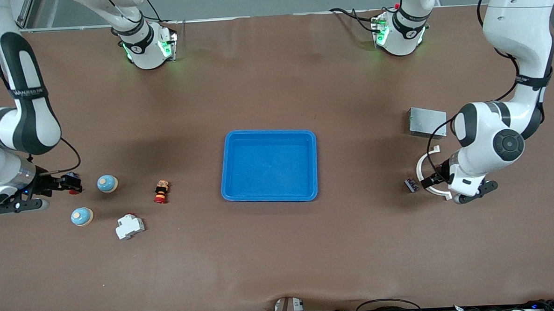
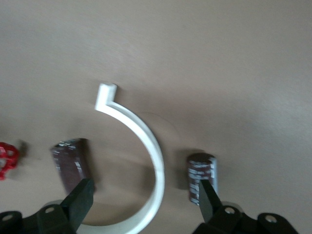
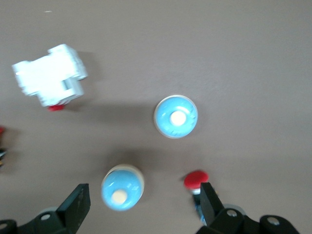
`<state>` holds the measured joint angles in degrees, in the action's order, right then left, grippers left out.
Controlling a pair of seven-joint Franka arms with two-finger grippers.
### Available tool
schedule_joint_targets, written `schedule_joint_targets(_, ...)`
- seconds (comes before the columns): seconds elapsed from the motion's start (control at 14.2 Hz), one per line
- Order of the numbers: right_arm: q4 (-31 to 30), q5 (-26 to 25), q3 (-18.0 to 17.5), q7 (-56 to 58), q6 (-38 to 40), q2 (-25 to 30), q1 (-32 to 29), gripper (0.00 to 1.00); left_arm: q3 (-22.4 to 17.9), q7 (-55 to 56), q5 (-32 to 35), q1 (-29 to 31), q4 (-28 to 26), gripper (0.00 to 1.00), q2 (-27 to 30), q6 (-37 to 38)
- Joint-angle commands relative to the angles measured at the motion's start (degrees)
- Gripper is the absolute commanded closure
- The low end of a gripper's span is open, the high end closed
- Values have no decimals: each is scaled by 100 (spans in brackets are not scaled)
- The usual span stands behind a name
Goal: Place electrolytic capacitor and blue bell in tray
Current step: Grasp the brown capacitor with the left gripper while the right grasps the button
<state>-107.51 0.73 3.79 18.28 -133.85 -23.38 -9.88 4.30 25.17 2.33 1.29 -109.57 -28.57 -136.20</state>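
At mid-table in the front view sits the blue tray (image 1: pixel 268 165), nothing in it yet. Toward the right arm's end: two blue bells, one (image 1: pixel 107 183) farther from the cam, one (image 1: pixel 82 216) nearer, w/ a white breaker-type module (image 1: pixel 129 226) and a red/yellow push-button (image 1: pixel 161 192) close by. The right gripper (image 1: pixel 75 185) hangs well above the table beside the farther bell; the left gripper (image 1: pixel 425 182) is low at the left arm's end, next to a dark capacitor (image 1: pixel 411 185), a white C-shaped clip (image 1: pixel 423 175) and a grey metal box (image 1: pixel 427 122). Left wrist view: jaws spread, holding nothing, straddling the clip (image 2: pixel 144 146); one electrolytic capacitor (image 2: pixel 201 176) lies on its side below one fingertip (image 2: pixel 207 195), a second (image 2: pixel 72 164) by the other. Right wrist view: jaws apart and empty; one bell (image 3: pixel 122 186) lies between them, the other (image 3: pixel 176 116) well apart, a small red-capped part (image 3: pixel 196 179) near one finger. Judgement: cap. is light, rigid, smooth can, likely to roll, so pinch across the body mid-length. Bell looks light, hard, domed and slick; grip low across its widest band, near the cream rim.
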Motion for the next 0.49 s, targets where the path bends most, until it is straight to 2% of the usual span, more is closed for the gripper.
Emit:
schedule_joint_targets(0.0, 265, -108, -80, 175, -535, -657, -268, 0, -26, 435, 22, -409, 93, 17, -43, 24)
schedule_joint_targets(0.07, 379, -82, -80, 316, -633, -877, -356, 0, -35, 445, 48, -445, 146, 19, -122, 23)
schedule_joint_targets(0.21, 677, -56, -89, 431, -642, -1229, -444, 0, -35, 445, 57, -445, 146, 27, -167, 15)
schedule_joint_targets(0.28, 774, -21, -89, 431, -642, -1326, -445, 0, -26, 453, 57, -445, 137, 32, -193, 15)
schedule_joint_targets(0.42, 898, 6, -89, 352, -634, -1467, -410, 0, -35, 445, 66, -463, 190, 35, -289, -20)
